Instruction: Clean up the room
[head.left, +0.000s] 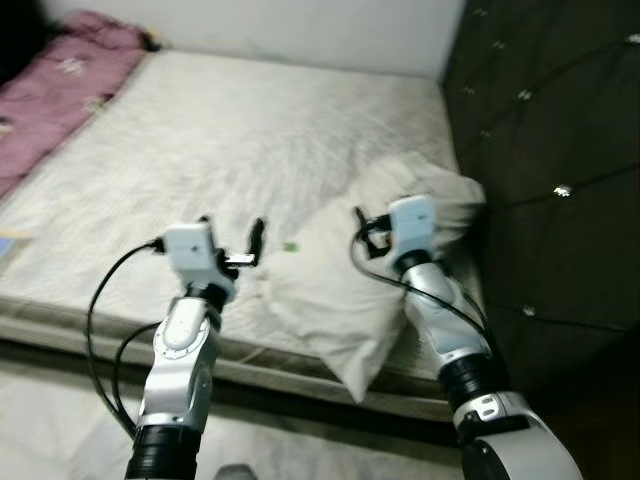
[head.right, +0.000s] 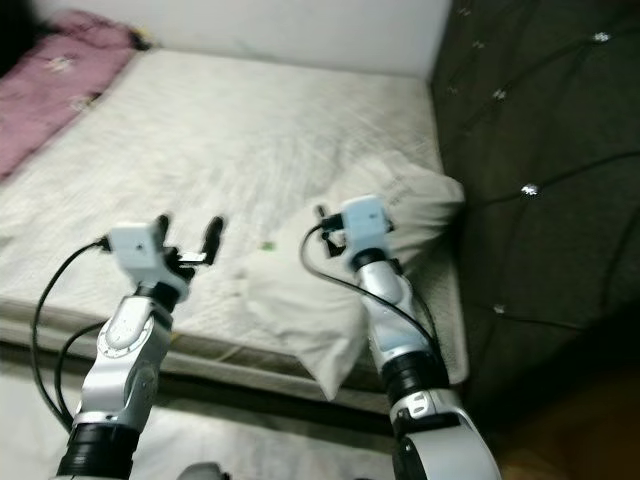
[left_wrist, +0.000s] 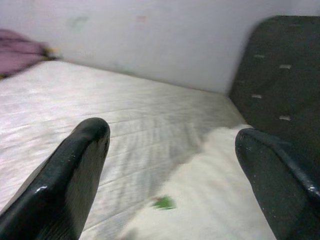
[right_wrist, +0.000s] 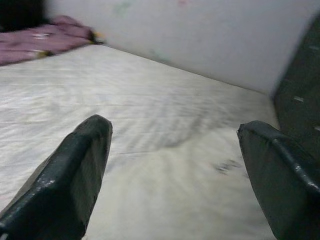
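We hold both arms out over the mattress (head.left: 230, 140). Our left gripper (head.left: 232, 232) has its fingers spread wide above the mattress's near edge, just beside the white pillow (head.left: 340, 300). Our right gripper (right_wrist: 172, 165) is likewise spread, hovering over the pillow, which lies at the mattress's corner against the dark tufted headboard (head.left: 550, 150). A pink blanket (head.left: 55, 85) lies at the mattress's far side.

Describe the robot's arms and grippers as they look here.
Both arms are silver metal segments joined by black rings, each ending in a white boxy wrist block. Black cables loop loosely from the wrists down along the forearms. The left gripper and the right gripper each have two long, glossy black fingers with rounded tips. No markings are legible.
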